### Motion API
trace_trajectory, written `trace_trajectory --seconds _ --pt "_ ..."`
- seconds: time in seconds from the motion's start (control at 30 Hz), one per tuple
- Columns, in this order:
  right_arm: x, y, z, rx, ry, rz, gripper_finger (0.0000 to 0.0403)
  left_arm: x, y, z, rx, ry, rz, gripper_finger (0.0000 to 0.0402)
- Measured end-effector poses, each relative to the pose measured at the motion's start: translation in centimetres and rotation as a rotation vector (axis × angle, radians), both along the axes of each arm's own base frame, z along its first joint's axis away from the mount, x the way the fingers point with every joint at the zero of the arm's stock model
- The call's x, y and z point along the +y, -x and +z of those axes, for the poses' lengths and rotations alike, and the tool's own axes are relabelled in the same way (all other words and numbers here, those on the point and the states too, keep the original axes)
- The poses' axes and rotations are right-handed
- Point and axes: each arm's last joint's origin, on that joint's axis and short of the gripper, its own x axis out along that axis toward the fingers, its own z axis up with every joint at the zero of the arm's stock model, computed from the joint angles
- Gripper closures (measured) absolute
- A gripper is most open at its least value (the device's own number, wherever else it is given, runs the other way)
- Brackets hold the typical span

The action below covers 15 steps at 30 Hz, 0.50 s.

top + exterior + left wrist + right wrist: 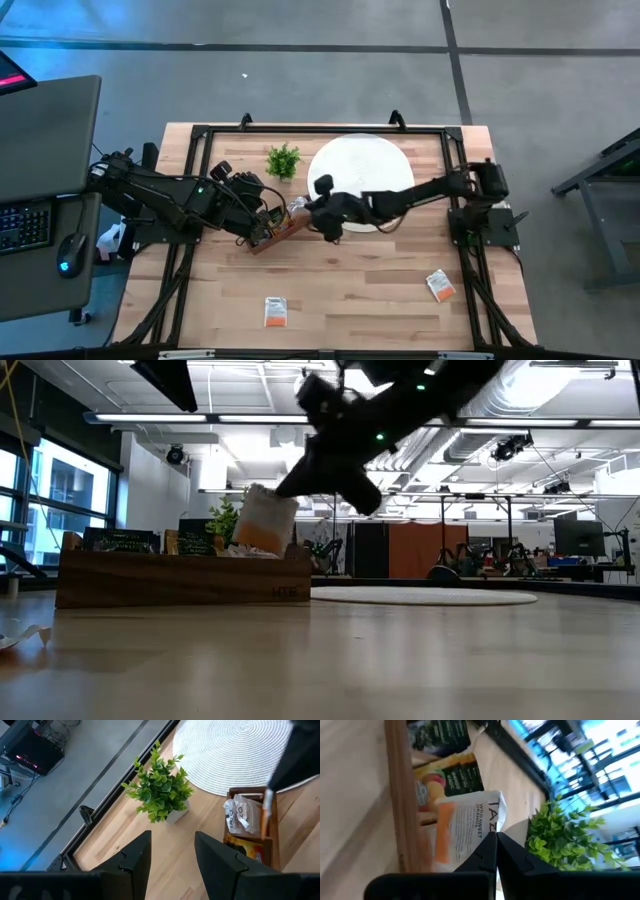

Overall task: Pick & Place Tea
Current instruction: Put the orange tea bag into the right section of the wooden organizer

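Two loose sachets [276, 312] on table [360, 290]

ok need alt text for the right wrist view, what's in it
The right gripper pinches an orange-and-white tea sachet over the wooden tray, which already holds dark and yellow sachets. A small green plant stands just beyond.

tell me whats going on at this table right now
The right gripper is pinching an orange-and-white tea sachet just above the wooden tray, which already holds several sachets. The left gripper hovers open by the small plant. Two more sachets lie on the table's near side.
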Motion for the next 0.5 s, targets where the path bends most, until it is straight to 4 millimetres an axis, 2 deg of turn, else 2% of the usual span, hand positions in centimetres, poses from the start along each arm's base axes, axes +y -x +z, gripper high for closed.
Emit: trace_trajectory --seconds 0.1,0.23,0.4,0.5 --pt "-1.0 -0.9 -0.7 0.103 0.008 -0.018 0.0401 0.0 0.0 0.0 0.018 -0.011 -0.017 0.0254" --pt "-1.7 -1.4 -0.6 0.122 0.021 0.013 0.0401 0.1 0.0 0.1 0.048 -0.054 -0.048 0.0254" --pt "-2.0 -0.9 -1.7 0.249 0.072 0.07 0.0402 0.1 0.0 0.1 0.123 -0.096 -0.121 0.0254" --pt "-2.0 -1.0 -1.5 0.227 0.092 0.043 0.0394 0.0 0.0 0.0 0.134 -0.097 -0.132 0.0254"
